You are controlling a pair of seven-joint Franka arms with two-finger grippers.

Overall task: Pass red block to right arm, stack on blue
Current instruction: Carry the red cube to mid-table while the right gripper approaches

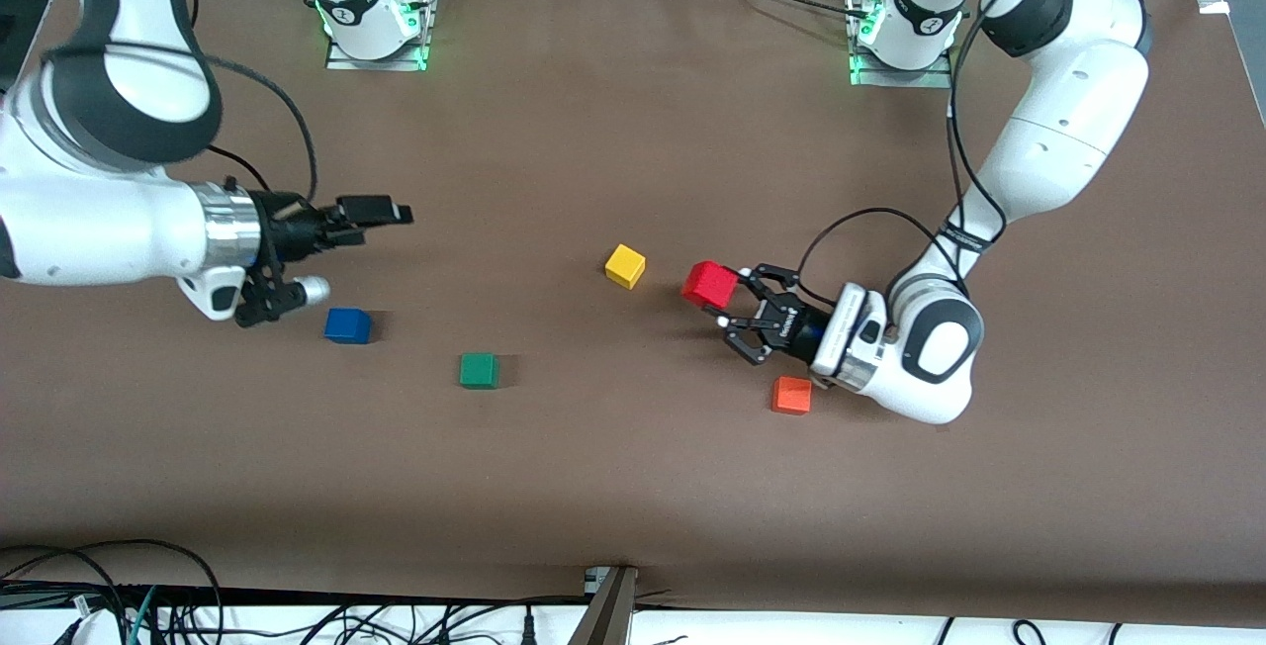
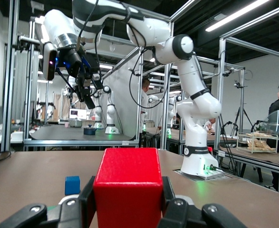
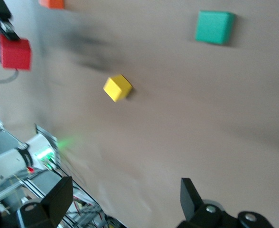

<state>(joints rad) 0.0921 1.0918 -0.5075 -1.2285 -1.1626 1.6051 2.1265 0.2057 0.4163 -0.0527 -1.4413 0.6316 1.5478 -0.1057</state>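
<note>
The orange cube gets chopped off by the right wrist view's edge, and the left gripper fingers show at the bottom of its own view.

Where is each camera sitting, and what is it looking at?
Front view: high up across the table, facing both arms; the left gripper holds the red block, and the right gripper is open above the blue block.
Left wrist view: on the left arm's wrist, looking over the held red block toward the right arm.
Right wrist view: on the right arm's wrist, looking down at the table; its open fingers show.
All views share the red block.
</note>
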